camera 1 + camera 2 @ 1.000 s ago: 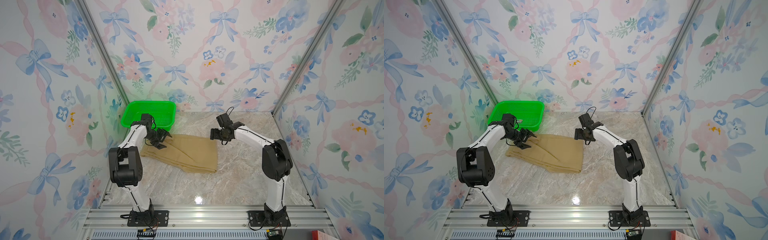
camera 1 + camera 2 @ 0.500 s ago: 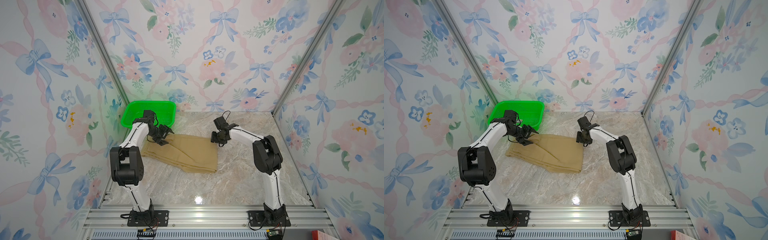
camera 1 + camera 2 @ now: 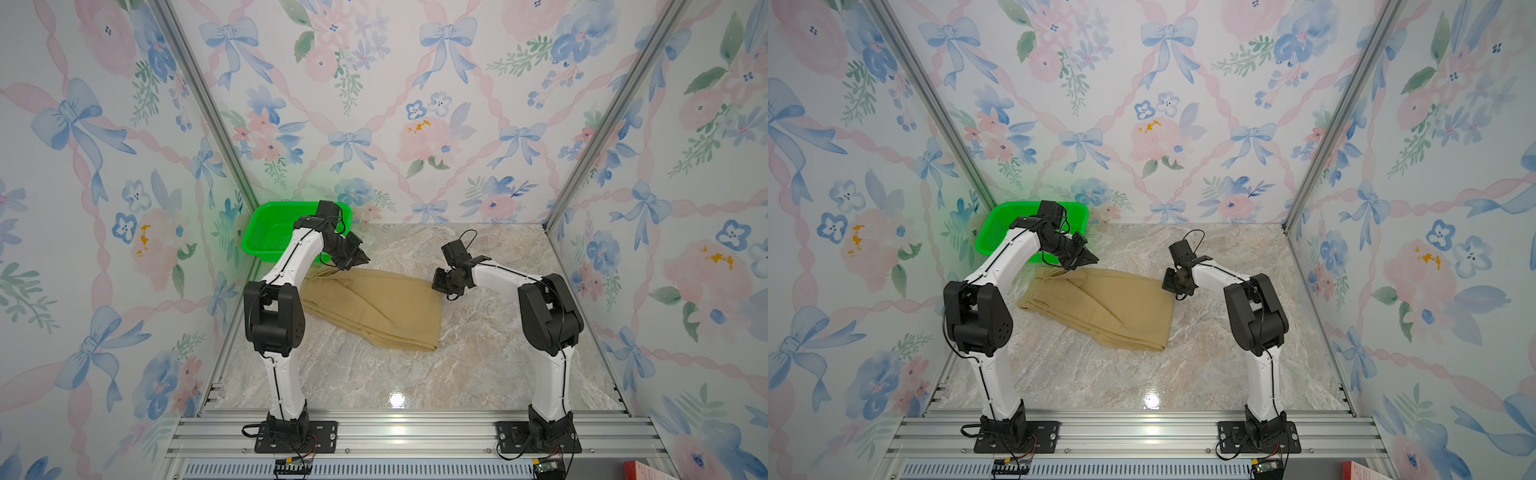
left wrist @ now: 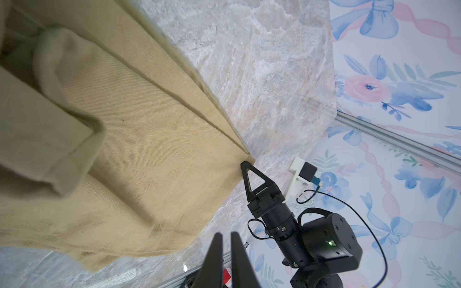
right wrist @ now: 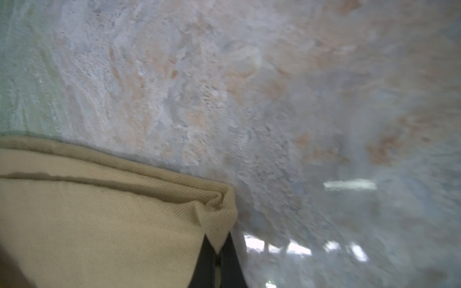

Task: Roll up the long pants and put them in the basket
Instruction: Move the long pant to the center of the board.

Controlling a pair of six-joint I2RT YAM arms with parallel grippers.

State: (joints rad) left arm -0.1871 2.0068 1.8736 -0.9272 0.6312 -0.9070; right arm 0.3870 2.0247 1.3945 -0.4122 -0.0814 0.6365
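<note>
Nearest you, the glossy, veined marble-pattern tabletop (image 3: 374, 382). Mid-table lie the tan, diagonal-twill long pants (image 3: 386, 307), folded into a flat, layered slab. Your right gripper (image 5: 218, 249) is clamped on their far right corner, cloth puckered between slim black fingers (image 5: 205, 261). Your left gripper (image 4: 226, 237), blades a slit apart, grips nothing by their far left end. Beyond sits a green perforated plastic basket (image 3: 270, 232).

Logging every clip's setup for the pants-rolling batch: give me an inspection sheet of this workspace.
Surface: marble-pattern tabletop, glossy.
Job's things: long pants, folded flat, not yet rolled.
Clutter: green basket, far left corner.
Grippers: left gripper narrowly open, empty, above the pants' far left end; right gripper shut on their far right corner.
Cables: black cable loops off the right wrist, clear of the cloth.
Surroundings: floral wallpaper walls, aluminium rail in front.
</note>
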